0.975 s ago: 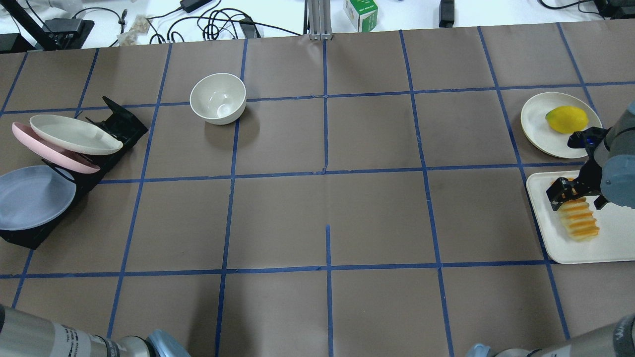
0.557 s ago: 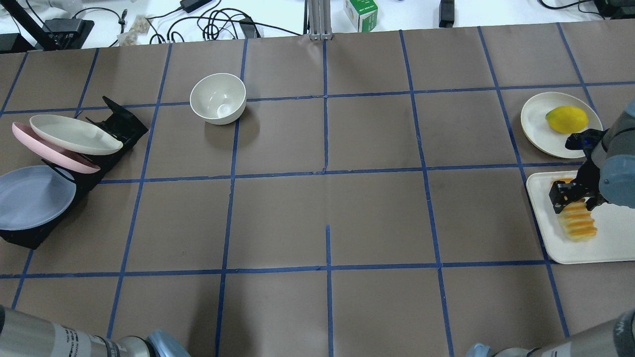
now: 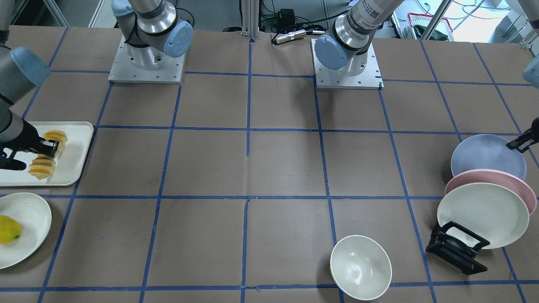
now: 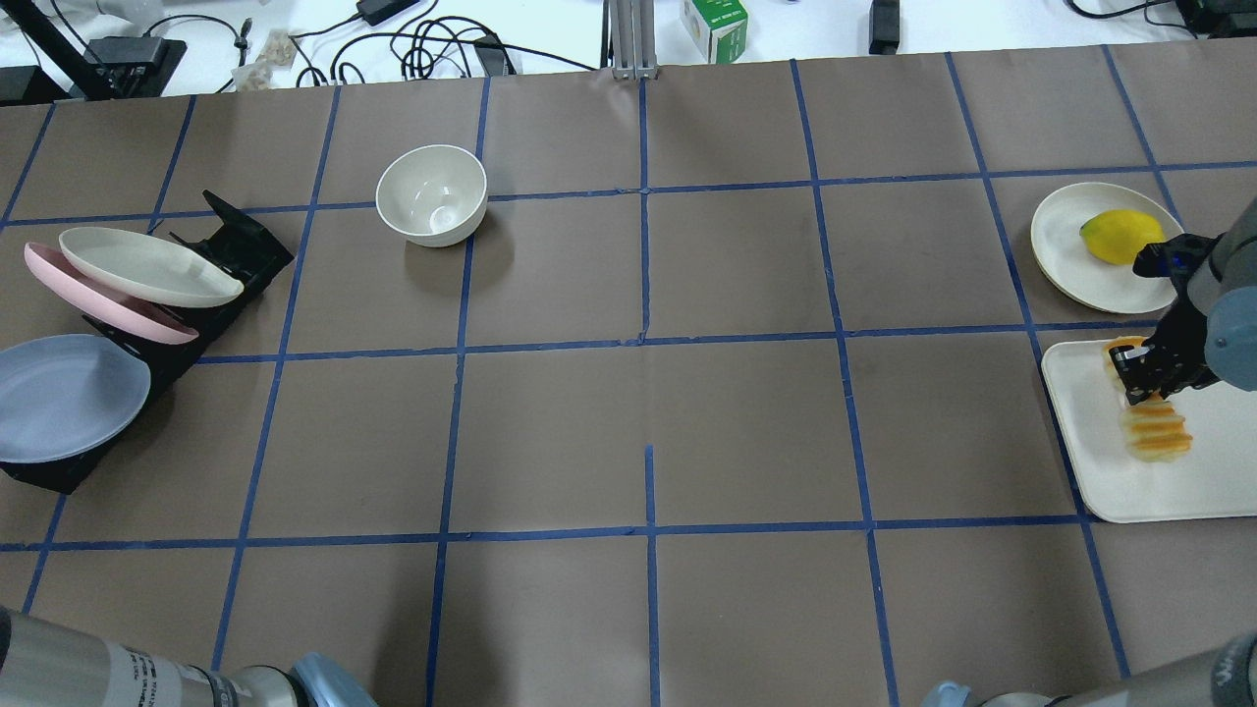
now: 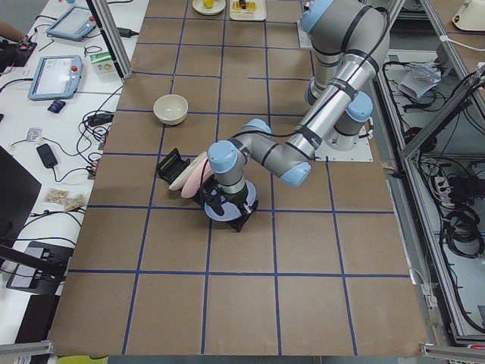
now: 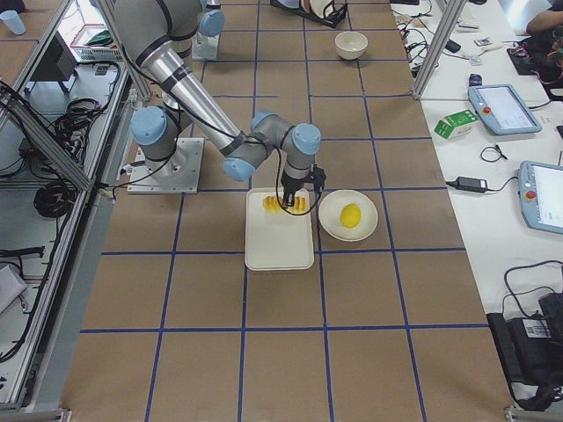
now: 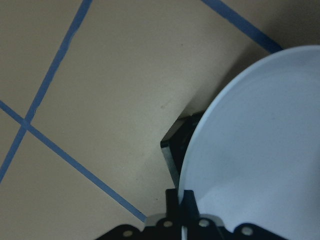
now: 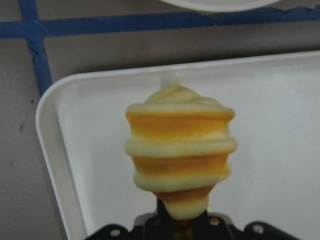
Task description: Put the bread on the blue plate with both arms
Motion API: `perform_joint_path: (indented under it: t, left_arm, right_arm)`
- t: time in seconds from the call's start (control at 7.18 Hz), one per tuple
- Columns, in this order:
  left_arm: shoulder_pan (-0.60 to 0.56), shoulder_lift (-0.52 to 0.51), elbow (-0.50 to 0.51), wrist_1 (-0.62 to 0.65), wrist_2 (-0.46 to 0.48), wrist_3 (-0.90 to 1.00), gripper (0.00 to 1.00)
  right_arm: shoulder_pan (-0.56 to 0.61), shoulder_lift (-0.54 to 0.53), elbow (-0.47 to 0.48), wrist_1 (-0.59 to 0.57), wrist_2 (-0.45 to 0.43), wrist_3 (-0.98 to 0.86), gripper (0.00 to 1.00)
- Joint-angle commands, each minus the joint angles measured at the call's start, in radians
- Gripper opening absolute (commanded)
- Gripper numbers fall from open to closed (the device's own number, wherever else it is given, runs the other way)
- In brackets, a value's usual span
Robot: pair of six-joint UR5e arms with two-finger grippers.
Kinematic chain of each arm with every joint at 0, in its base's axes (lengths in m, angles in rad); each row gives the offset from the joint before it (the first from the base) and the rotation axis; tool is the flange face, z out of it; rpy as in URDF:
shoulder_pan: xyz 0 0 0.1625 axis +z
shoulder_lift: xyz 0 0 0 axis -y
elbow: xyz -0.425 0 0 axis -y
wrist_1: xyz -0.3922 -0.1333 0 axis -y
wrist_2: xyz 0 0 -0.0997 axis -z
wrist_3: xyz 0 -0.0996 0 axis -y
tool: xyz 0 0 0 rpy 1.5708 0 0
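The bread point(image 4: 1155, 434) lies on a white tray point(image 4: 1110, 481) at the far right. My right gripper point(image 4: 1145, 379) is closing across the loaf's middle, so only both ends show. In the right wrist view the bread point(image 8: 180, 155) sticks out from the closing fingers over the tray. I cannot tell whether it is lifted. The blue plate point(image 4: 69, 393) leans in a black rack at the far left. My left gripper point(image 3: 518, 144) is shut on its rim, as the left wrist view point(image 7: 181, 212) shows. The left gripper is outside the overhead view.
A pink plate point(image 4: 98, 304) and a cream plate point(image 4: 147, 265) lean in the same black rack point(image 4: 236, 250). A white bowl point(image 4: 432, 194) stands at the back left. A yellow lemon point(image 4: 1121, 236) lies on a cream plate point(image 4: 1061, 245) just behind the tray.
My right gripper moved over the loaf's middle and is closing on it. The blue plate shifted slightly in the rack.
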Motion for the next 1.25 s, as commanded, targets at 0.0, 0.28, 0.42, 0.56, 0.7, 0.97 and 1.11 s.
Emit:
perform_joint_path:
  t: [0.0, 0.28, 0.42, 0.56, 0.7, 0.97, 1.11]
  left_arm:
    - [0.004, 0.028, 0.003, -0.016, 0.007, 0.025, 0.00]
    - [0.007, 0.080, 0.024, -0.118, 0.081, 0.084, 0.00]
    - [0.007, 0.106, 0.067, -0.212, 0.098, 0.093, 0.00]
    - [0.007, 0.130, 0.101, -0.305, 0.121, 0.096, 0.00]
    - [0.008, 0.174, 0.129, -0.435, 0.126, 0.102, 0.00]
    - [-0.007, 0.292, 0.120, -0.718, -0.023, 0.169, 0.00]
    - [-0.027, 0.322, 0.094, -0.767, -0.096, 0.197, 0.00]
  right_arm:
    - [0.023, -0.058, -0.135, 0.226, 0.080, 0.070, 0.00]
    - [0.173, -0.057, -0.300, 0.370, 0.076, 0.121, 0.00]
    - [0.229, -0.055, -0.350, 0.426, 0.080, 0.220, 0.00]
    - [0.261, -0.055, -0.356, 0.438, 0.082, 0.239, 0.00]
    - [0.287, -0.058, -0.350, 0.447, 0.080, 0.250, 0.00]
    - [0.295, -0.058, -0.346, 0.481, 0.121, 0.248, 0.00]
    - [0.298, -0.058, -0.346, 0.489, 0.151, 0.257, 0.00]
